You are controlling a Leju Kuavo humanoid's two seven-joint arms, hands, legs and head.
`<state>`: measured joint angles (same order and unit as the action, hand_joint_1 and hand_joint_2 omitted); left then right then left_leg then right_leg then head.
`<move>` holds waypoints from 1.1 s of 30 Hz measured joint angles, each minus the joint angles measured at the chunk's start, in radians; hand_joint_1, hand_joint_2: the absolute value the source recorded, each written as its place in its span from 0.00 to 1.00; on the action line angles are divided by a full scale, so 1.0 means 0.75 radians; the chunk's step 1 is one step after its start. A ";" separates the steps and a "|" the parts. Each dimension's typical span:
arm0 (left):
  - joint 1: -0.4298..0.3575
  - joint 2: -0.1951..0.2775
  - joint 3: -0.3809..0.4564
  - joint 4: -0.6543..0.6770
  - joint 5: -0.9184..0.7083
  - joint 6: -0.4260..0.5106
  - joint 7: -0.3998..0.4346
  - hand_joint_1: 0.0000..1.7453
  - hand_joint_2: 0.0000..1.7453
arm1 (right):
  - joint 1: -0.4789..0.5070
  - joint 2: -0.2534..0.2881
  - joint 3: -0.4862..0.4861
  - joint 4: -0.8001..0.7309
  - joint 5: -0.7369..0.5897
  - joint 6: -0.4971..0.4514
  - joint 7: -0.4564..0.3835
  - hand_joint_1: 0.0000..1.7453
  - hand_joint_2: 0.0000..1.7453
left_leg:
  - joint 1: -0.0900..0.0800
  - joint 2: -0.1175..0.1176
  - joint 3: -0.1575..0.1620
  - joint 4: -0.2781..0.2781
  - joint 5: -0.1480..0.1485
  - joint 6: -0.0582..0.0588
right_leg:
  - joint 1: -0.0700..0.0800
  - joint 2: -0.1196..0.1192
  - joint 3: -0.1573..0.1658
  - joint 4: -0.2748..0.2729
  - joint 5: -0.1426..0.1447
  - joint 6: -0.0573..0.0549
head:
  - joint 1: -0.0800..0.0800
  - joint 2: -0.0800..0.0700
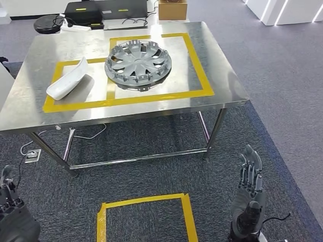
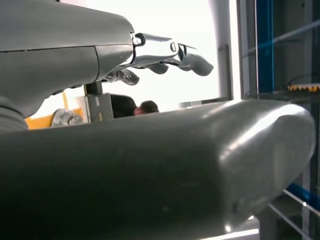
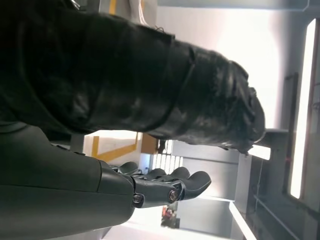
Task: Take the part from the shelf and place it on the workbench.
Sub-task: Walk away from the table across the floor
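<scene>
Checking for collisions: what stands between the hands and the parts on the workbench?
Nothing visible: the hubcap and the white part lie on the workbench. Both the left hand and the right hand hang low, over carpet.
</scene>
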<state>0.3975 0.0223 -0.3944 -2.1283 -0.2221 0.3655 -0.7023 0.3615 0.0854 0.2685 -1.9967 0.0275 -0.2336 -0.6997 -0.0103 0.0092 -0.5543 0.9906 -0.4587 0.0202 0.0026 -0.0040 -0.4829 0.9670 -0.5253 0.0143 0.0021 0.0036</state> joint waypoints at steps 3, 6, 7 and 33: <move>0.005 0.000 0.000 0.000 -0.005 0.006 0.000 0.00 0.00 | -0.005 0.000 0.008 0.002 -0.001 -0.007 0.000 0.00 0.00 | 0.005 -0.005 -0.028 0.064 -0.061 -0.024 | -0.008 -0.006 -0.010 -0.008 0.028 -0.026 | -0.003 0.000; 0.010 0.001 0.001 0.000 -0.018 0.007 0.000 0.00 0.00 | -0.011 0.000 0.015 0.006 -0.001 -0.009 0.000 0.00 0.00 | 0.016 -0.007 -0.114 0.312 -0.217 -0.042 | -0.009 -0.010 -0.037 -0.005 0.052 -0.034 | -0.010 0.000; 0.014 0.001 0.001 0.001 -0.030 0.008 0.000 0.00 0.00 | -0.015 0.000 0.018 0.011 0.001 -0.009 0.000 0.00 0.00 | 0.019 -0.007 -0.127 0.369 -0.238 -0.045 | -0.008 -0.011 -0.050 -0.001 0.059 -0.033 | -0.010 0.000; 0.037 -0.059 0.053 0.024 -0.173 0.032 0.036 0.00 0.00 | -0.062 -0.010 0.087 0.049 0.012 -0.056 0.000 0.00 0.00 | 0.005 -0.007 -0.051 0.047 -0.018 -0.016 | -0.009 -0.003 -0.007 -0.004 0.019 -0.019 | -0.001 0.000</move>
<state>0.4249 -0.0221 -0.3545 -2.1105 -0.3520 0.3898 -0.6750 0.3152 0.0780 0.3338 -1.9596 0.0363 -0.2754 -0.6998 -0.0064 0.0041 -0.5924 1.0255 -0.4719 0.0079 -0.0043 -0.0063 -0.4881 0.9640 -0.5108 -0.0002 0.0015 0.0034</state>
